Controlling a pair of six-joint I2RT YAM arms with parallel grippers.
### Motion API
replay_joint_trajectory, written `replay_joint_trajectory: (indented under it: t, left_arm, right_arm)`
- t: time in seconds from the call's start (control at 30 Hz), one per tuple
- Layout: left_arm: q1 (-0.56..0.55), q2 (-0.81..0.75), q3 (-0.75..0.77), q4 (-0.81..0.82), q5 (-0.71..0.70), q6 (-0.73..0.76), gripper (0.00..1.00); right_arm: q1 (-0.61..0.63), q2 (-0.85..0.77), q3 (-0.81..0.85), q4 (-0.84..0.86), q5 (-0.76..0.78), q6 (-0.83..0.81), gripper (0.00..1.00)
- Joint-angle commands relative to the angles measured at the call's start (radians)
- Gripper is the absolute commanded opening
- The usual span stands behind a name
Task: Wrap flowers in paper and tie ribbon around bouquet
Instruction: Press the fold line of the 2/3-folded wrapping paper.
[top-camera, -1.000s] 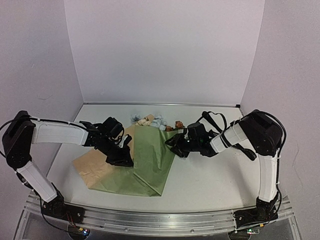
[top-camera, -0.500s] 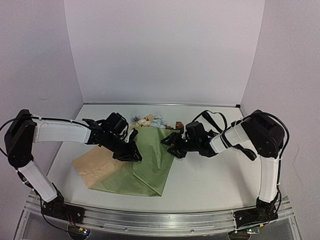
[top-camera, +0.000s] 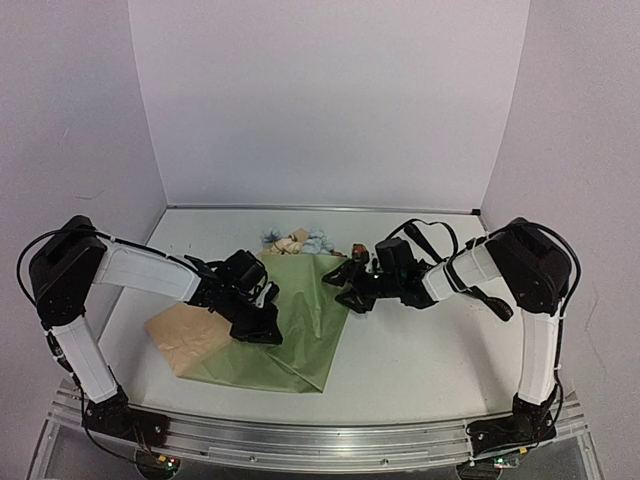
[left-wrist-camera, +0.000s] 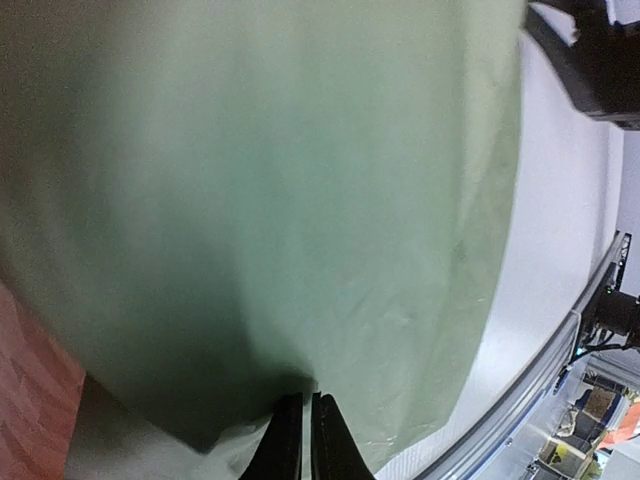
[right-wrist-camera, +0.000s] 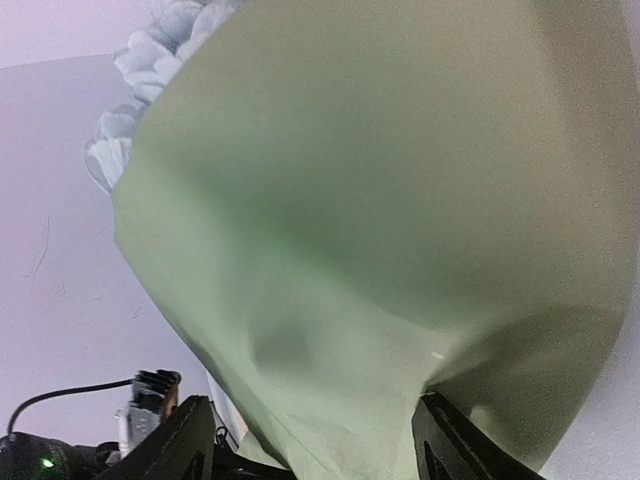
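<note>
The olive-green paper (top-camera: 305, 325) lies folded over on the table, its tan reverse (top-camera: 185, 335) showing at the left. The flowers (top-camera: 295, 240) poke out at its far edge, pale blue heads (right-wrist-camera: 140, 60) and a brownish one (top-camera: 357, 250); their stems are hidden under the sheet. My left gripper (top-camera: 262, 328) rests on the paper's middle, shut (left-wrist-camera: 303, 405) on a raised fold of the paper (left-wrist-camera: 300, 200). My right gripper (top-camera: 345, 285) is at the sheet's right edge, open (right-wrist-camera: 320, 440), with the paper (right-wrist-camera: 380, 200) draped between its wide-apart fingers. The black ribbon lies on the table at the right, partly under my right arm.
White walls close in the table on three sides. An aluminium rail (top-camera: 320, 445) runs along the near edge, also seen in the left wrist view (left-wrist-camera: 590, 330). Black cables (top-camera: 425, 235) loop behind the right wrist.
My left gripper has slid right and nearer across the paper, pulling more green over the tan side, and closed. My right gripper has opened wider and crept slightly further back.
</note>
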Motion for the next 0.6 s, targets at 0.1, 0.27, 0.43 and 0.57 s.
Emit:
replay_joint_trajectory:
  t: [0.1,0.27,0.43,0.57]
  left_arm:
    - [-0.01,0.033,-0.064,0.007,-0.031,-0.031,0.03]
    - [-0.01,0.046,-0.077,-0.007,-0.049,-0.032,0.0]
    - [-0.01,0.052,-0.078,-0.017,-0.052,-0.028,0.0]
    - [-0.011,0.048,-0.077,-0.024,-0.056,-0.023,0.0]
  right_arm:
    - [-0.032,-0.031,0.032,0.005,-0.032,0.0,0.71]
    - [-0.038,-0.007,0.034,-0.001,-0.021,0.005,0.71]
    - [-0.071,0.046,0.06,-0.016,0.0,0.024,0.7]
    - [-0.101,0.096,0.092,-0.031,0.021,0.048,0.7]
